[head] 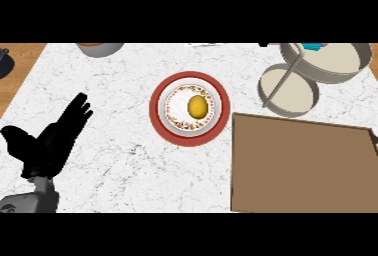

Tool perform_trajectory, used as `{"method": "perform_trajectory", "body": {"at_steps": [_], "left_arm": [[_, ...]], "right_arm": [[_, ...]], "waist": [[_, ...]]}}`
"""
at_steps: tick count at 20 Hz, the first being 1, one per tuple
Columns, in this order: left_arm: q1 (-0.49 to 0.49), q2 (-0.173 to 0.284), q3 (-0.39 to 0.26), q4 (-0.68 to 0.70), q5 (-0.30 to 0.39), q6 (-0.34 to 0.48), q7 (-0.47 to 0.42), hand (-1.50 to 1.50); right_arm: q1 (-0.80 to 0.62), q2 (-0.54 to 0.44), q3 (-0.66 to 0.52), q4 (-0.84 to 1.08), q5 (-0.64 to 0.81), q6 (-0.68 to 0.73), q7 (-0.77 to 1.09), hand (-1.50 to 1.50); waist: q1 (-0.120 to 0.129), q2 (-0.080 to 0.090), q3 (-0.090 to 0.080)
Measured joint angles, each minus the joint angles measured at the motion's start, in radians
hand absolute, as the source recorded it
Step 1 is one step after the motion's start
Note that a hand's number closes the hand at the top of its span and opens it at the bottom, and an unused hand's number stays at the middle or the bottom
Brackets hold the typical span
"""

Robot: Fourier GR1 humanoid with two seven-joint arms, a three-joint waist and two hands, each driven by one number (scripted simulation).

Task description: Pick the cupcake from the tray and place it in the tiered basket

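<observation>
A white marbled counter (118,165) fills most of the head view, with a strip of wooden surface (18,85) seen along its left edge.

The left hand (48,142) is seen at the lower left, above the marble, its grey forearm (33,200) entering from the bottom edge. Its fingers are stretched out straight toward the upper right and the thumb is spread out to the left; nothing is held in it. The right hand is not shown.

To the right of the hand, well apart from it, a red-rimmed plate (190,108) is laid on the counter, with a white speckled inner plate on it and a yellow oval item (197,106) resting at its middle. Whether this item is the cupcake cannot be told.

Further right, a brown tray (303,167) is set at the lower right; its surface appears bare, and no cupcake can be made out on it.

Beyond the tray, at the upper right, the tiered basket (310,75) is seen, formed of two grey round tiers with pale floors, one partly overlapping the other.

Along the top edge, a grey bowl (100,48) is partly cut off, and a dark object (4,62) is partly visible at the far left.
</observation>
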Motion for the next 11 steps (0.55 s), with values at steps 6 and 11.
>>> {"method": "perform_trajectory", "body": {"at_steps": [6,11], "left_arm": [[0.005,-0.006,-0.002,0.024,-0.01,-0.006,-0.032,0.0],[-0.002,-0.015,-0.008,0.016,-0.014,-0.002,-0.025,0.0]], "right_arm": [[0.078,-0.163,-0.061,0.067,-0.043,0.103,-0.042,-1.5],[0.135,-0.274,-0.09,0.118,-0.064,0.194,-0.063,-1.5]], "waist": [[0.001,0.004,0.001],[0.007,0.006,0.003]]}}
